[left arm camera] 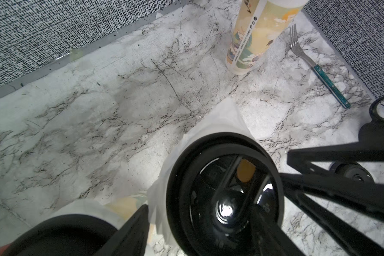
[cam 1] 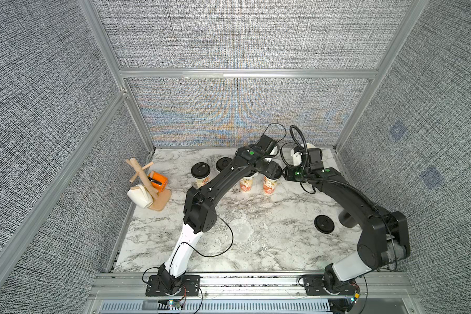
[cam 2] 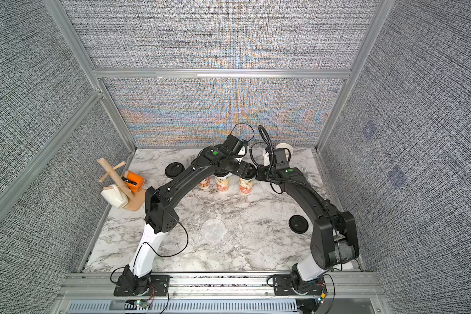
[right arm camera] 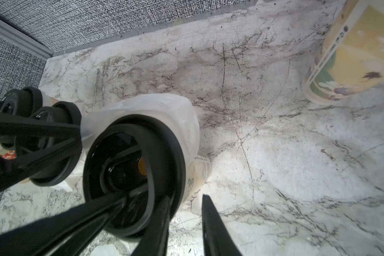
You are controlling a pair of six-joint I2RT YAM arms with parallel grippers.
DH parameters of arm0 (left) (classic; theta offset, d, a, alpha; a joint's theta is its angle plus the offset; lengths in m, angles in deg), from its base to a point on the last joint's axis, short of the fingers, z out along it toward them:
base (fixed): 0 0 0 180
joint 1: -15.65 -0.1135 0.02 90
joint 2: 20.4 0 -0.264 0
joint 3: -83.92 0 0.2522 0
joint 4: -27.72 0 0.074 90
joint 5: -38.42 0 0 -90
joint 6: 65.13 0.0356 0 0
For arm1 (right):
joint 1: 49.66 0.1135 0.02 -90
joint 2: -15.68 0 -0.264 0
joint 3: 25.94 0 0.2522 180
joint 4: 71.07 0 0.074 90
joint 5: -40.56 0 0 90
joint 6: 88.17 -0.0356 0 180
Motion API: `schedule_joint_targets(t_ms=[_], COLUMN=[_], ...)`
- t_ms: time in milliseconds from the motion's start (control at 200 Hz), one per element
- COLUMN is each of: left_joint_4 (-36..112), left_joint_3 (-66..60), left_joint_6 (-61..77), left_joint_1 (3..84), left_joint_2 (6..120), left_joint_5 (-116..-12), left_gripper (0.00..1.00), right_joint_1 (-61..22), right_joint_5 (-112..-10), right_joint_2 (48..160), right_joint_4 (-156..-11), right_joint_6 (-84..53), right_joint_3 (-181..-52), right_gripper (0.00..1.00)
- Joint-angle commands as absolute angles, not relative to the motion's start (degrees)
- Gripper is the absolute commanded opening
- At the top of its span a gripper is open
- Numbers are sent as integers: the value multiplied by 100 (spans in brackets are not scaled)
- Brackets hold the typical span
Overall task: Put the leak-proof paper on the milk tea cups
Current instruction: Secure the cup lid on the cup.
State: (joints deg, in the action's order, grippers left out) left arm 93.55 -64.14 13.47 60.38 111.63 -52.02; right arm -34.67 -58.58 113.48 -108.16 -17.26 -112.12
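Step in hand, I'd say: capping. On the surface point(cam 1: 269, 244), the milk tea cup point(cam 1: 270, 187) under the L end effector point(left arm camera: 198, 208) and R end effector point(right arm camera: 182, 197) wears a black lid point(left arm camera: 175, 188) w/ leak-proof paper point(left arm camera: 220, 119) trapped beneath, edges draping out. Next prob needs a clean let-go, then the spare paper disc point(cam 1: 239, 229), well back toward the arm bases, taken to the uncovered-looking cup point(left arm camera: 257, 37) ahead of R's tips. L: jaws wide, one finger point(left arm camera: 135, 228) at the paper, other over the lid; R: jaws straddle lid rim, narrow gap, can't tell if clamped.

A black lid point(left arm camera: 184, 184) tops crumpled leak-proof paper point(left arm camera: 220, 119).
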Motion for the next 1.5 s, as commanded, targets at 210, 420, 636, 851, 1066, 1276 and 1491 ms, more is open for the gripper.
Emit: schedule_joint_targets(t_ms=[210,420,636,851,1066,1276,1491], left_joint_4=[10740,10706,10650,10608,10548,10357,10218], left_joint_3=[-6334,-6344,-6357,-6361,-6462,-6491,-6910], left_joint_6=[1508,1519,1507,1528,1616,1742,1731], left_joint_1=[6004,6006,6004,6004,6004,6007,6012], left_joint_2=[11339,11346,11335,11321,11271,11191,11017], left_joint_5=[-4569,-4611,-4687,-4765,-4823,-4896,-5215], left_gripper=[72,72,72,72,72,73,77], right_joint_1=[-3467,-3428,-3376,-3366,-3357,-3359,-3364], right_joint_5=[-6417,-6565,-6539,-6315,-6052,-6034,-5921], right_joint_2=[11535,11912,12139,12271,12230,12273,12237], right_joint_4=[-10936,-10860,-10931,-11157,-11309,-11425,-11472], right_joint_6=[-1776,-1803,-1777,-1650,-1551,-1463,-1452], right_joint_3=[-11764,-11978,-12144,-12068,-11783,-11760,-11696], right_gripper=[37,37,37,39,39,39,38])
